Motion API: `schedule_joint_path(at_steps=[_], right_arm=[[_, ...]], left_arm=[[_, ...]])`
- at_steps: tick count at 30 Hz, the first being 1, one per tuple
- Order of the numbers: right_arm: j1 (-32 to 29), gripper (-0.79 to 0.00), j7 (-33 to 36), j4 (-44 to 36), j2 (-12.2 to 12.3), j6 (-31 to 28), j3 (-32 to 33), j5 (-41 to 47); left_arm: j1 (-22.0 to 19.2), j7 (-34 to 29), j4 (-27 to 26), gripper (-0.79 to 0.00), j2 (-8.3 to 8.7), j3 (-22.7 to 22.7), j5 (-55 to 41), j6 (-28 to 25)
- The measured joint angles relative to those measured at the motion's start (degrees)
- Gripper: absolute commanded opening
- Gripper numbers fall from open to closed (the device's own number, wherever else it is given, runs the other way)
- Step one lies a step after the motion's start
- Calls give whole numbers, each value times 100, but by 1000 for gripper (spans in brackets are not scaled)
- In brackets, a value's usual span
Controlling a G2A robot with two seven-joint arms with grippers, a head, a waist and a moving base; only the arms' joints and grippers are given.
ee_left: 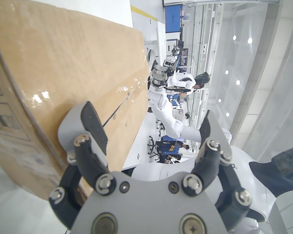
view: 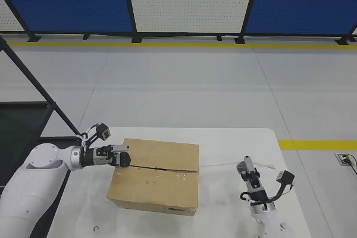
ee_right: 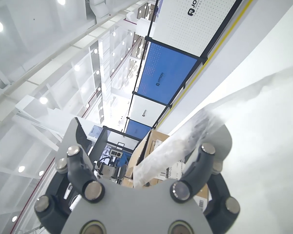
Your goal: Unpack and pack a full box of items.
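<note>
- Unsealing: your left end effector [ee_left: 149,115], apart, sits at the box [view: 157,178] seam.
- Right end effector [view: 247,168], apart beside the box, trails tape [ee_right: 183,140]; next, likely lift a flap.

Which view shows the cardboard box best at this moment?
The top view: the whole cardboard box sits on the table, flaps shut. The left wrist view shows its top and one side up close; the right wrist view shows a labelled side farther off.
</note>
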Motion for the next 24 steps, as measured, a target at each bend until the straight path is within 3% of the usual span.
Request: schedule_joint_path(at_steps=[11, 24], right_arm=[[-444, 0, 22, -1649, -35, 1232, -245, -1122], [54, 0, -11, -2402, -246, 2826, -1373, -2570]], left_arm=[[39, 10, -43, 0, 9, -16, -10, -10], [134, -3, -80, 0, 20, -87, -161, 3]])
